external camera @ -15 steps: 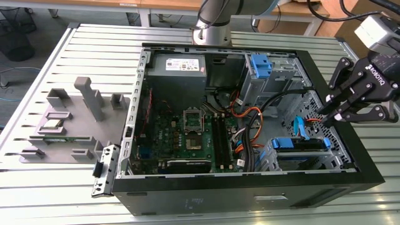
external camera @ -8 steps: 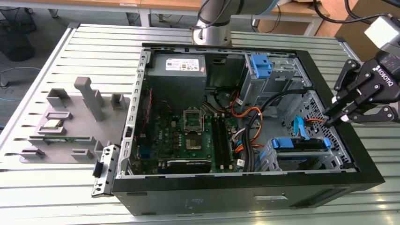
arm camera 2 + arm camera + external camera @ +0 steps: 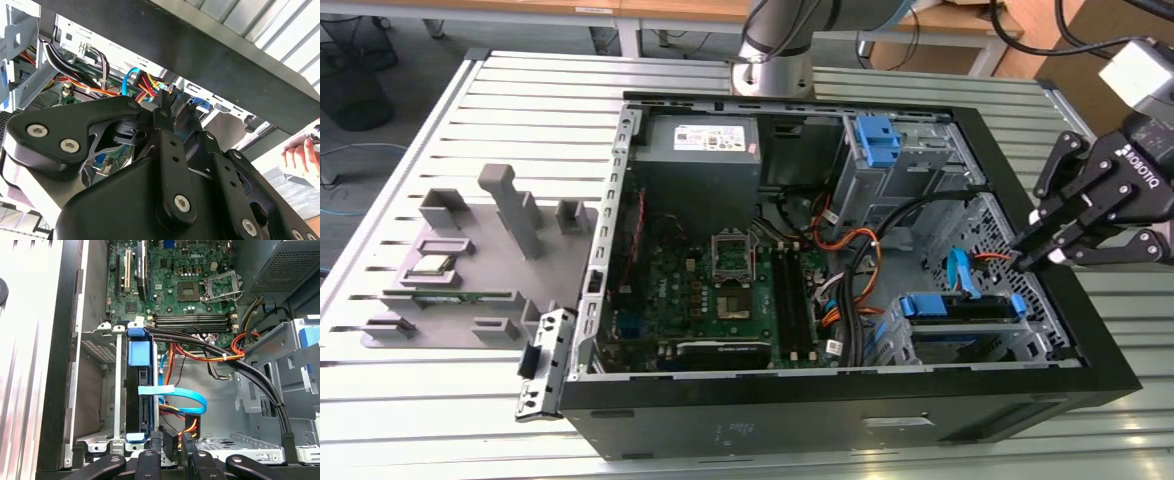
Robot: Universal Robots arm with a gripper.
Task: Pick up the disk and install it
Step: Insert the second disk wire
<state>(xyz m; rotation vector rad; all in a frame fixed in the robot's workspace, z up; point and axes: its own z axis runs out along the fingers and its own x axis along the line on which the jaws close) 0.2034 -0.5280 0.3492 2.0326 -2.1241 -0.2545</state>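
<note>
Your gripper [image 3: 1047,252] hovers empty over the case [image 3: 1067,340] edge, fingers partly open, near the disk [image 3: 966,307] seated in its bay.

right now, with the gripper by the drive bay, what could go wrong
1. The gripper hangs close to the blue data cable and the orange and yellow wires beside the disk in its bay; it might snag or tug them.
2. In the exterior view it sits near the case rim and could knock it.
3. A person's hand is nearby in the second wrist view, so contact is possible.
</note>
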